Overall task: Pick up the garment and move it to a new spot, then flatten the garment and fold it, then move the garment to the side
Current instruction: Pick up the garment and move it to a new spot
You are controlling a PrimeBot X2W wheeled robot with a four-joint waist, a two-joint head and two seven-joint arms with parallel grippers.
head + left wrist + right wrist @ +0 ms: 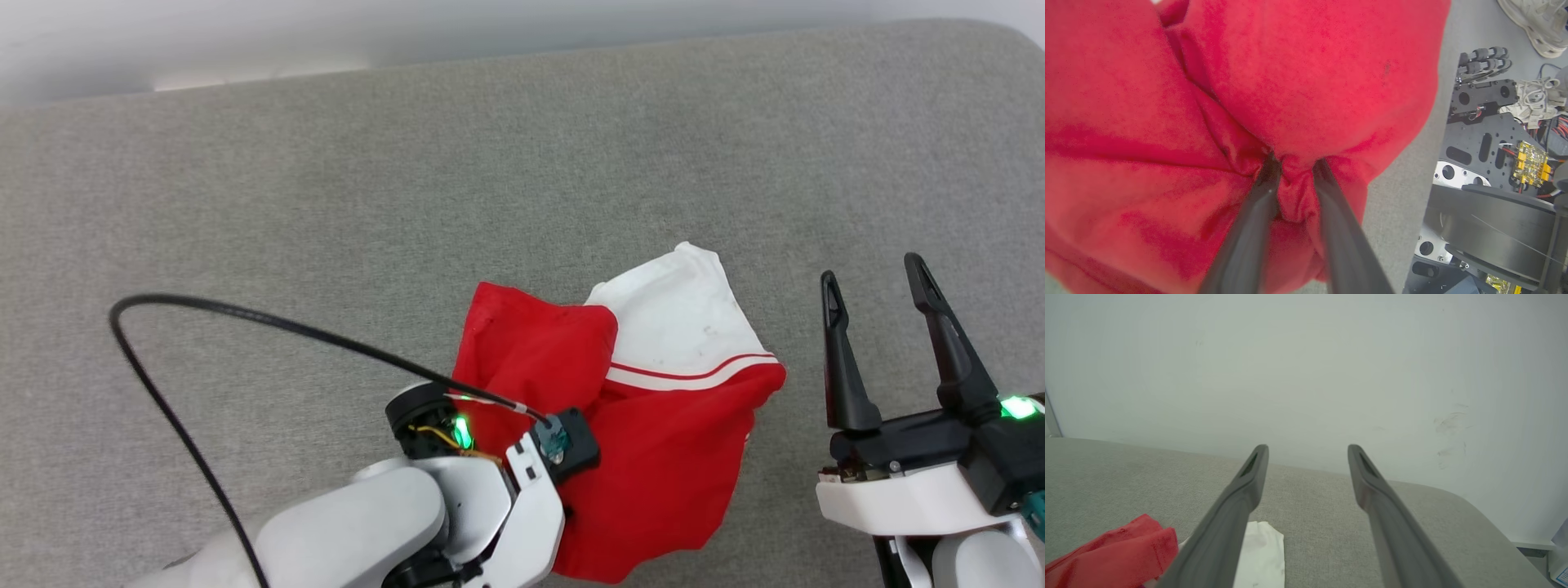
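Note:
The garment [653, 425] is a bunched red T-shirt with a white sleeve [686, 318] and striped trim, at the near middle of the grey padded surface [408, 204]. My left arm's wrist [563, 445] sits over its left part and hides the fingers there. In the left wrist view my left gripper [1296, 161] is shut on a pinched fold of the red garment [1310, 61]. I cannot tell if the cloth is lifted. My right gripper [872, 269] stands open to the right of the garment, apart from it, with nothing between its fingers [1308, 448]. The garment's red edge [1118, 551] shows at the right wrist view's lower left.
A black cable [163, 327] loops from my left wrist over the surface's left side. A pale wall [1306, 367] runs behind the surface's far edge. Past the near edge are my wheeled base with electronics [1494, 122] and a person's shoe [1535, 24].

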